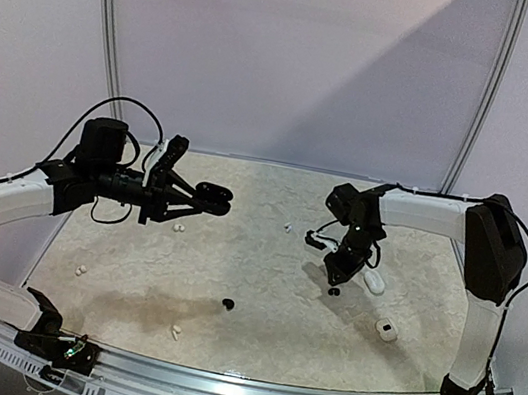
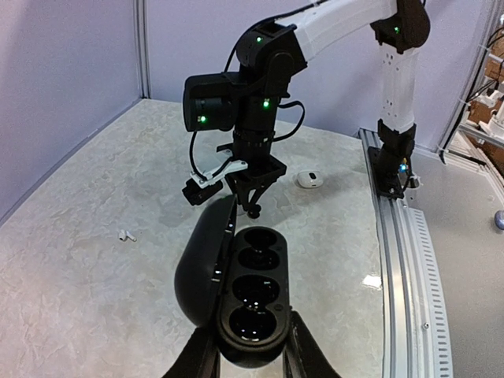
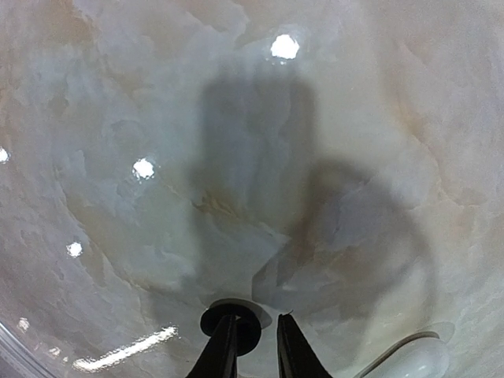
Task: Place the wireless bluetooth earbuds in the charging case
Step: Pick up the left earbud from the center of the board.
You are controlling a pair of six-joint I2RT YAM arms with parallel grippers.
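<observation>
My left gripper (image 1: 198,199) is shut on an open black charging case (image 1: 215,198) and holds it above the table's left half. In the left wrist view the case (image 2: 252,295) sits between my fingers with its lid swung left and its wells dark and empty. My right gripper (image 1: 338,271) points down right of centre, jaws nearly together, just above a black earbud (image 3: 246,335) on the table; it also shows in the top view (image 1: 333,292). A second black earbud (image 1: 228,304) lies near the front centre. White earbuds lie at the left (image 1: 81,269), front (image 1: 176,331) and middle (image 1: 178,228).
Two white cases lie right of my right gripper, one close (image 1: 373,282) and one nearer the front (image 1: 386,329). Another white earbud (image 1: 287,228) lies at the centre back. A metal rail (image 1: 242,389) runs along the table's near edge.
</observation>
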